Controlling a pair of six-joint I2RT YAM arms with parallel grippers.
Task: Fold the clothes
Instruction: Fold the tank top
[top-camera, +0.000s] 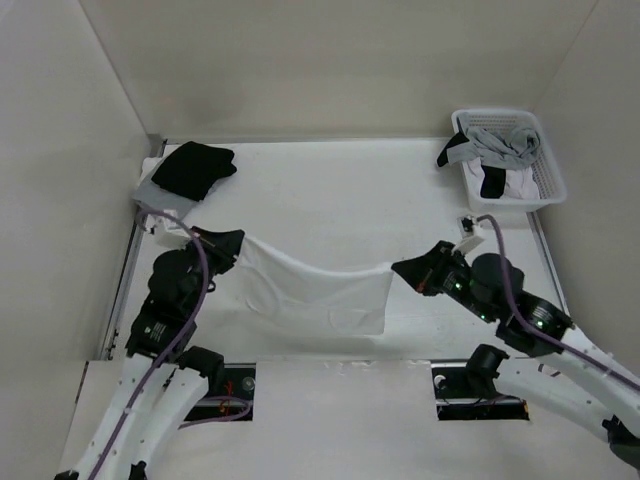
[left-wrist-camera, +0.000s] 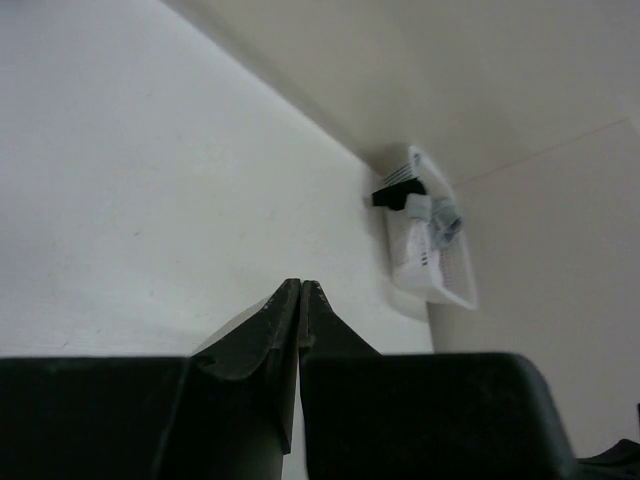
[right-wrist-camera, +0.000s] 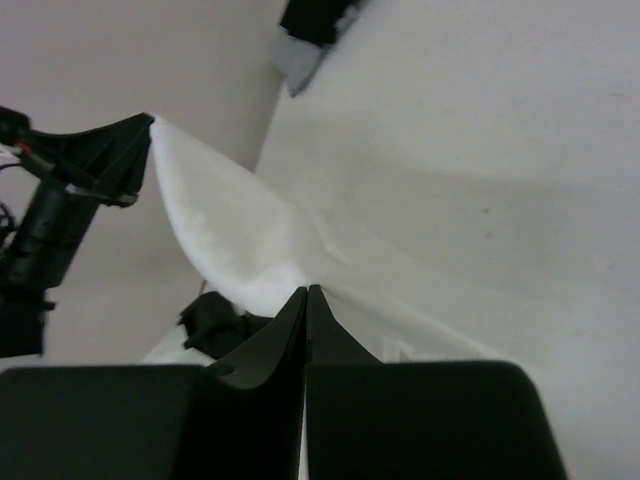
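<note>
Fingers (right-wrist-camera: 280, 335) of the right gripper (top-camera: 397, 267) pinch one top corner of the white garment (top-camera: 320, 292). The left gripper (top-camera: 240, 241) clamps the other corner, though its own wrist view shows no cloth. The top edge sags between them above the table (top-camera: 330, 190). Open tabletop stretches beyond toward the black garment (top-camera: 195, 168) and the basket (top-camera: 548, 190).

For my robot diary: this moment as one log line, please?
left gripper: shut on thin white garment | right gripper: shut on same | garment: stretched between both
</note>
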